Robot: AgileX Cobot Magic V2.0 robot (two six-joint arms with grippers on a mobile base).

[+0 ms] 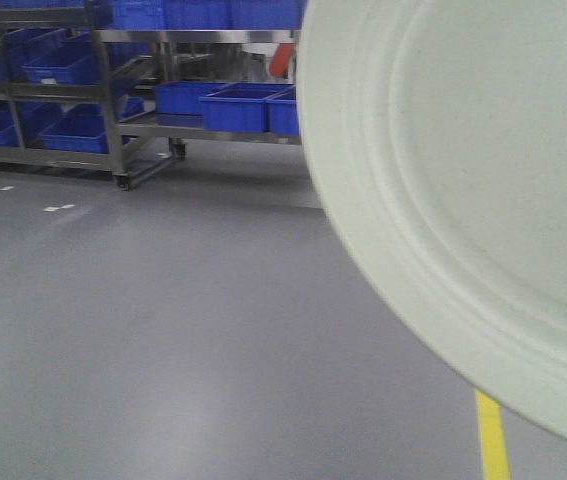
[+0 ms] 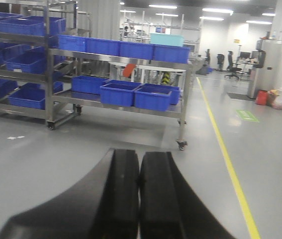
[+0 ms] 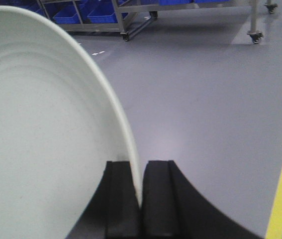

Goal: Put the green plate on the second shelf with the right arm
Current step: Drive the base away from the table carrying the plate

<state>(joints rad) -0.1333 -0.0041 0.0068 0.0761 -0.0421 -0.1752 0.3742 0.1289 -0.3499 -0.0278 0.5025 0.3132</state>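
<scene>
Closest to my right wrist camera is the green plate point(image 3: 41, 124), its raised rim pinched between the right fingers point(image 3: 148, 174). They are clamped on it, one black pad against each face of the edge. From that grip the plate sweeps up and away to the left of the fingers, tilted, with its ringed inner face turned toward the lens. It hangs in the air over the grey floor point(image 3: 205, 99), touching nothing but the pads. On my front camera the same plate fills the whole right side of the view, so I see little past it there.

On the left wrist camera the left fingers point(image 2: 136, 159) are pressed together, pad against pad, with nothing between them.

Well beyond the left fingers stands a wheeled steel rack point(image 2: 184, 99). Blue bins point(image 2: 118, 93) sit on its lower shelf and more line the shelf above. Further racks of blue bins stand off to the left of it. A yellow line point(image 2: 225, 154) runs along the floor to the right of both pairs of fingers, leading away into the hall.
</scene>
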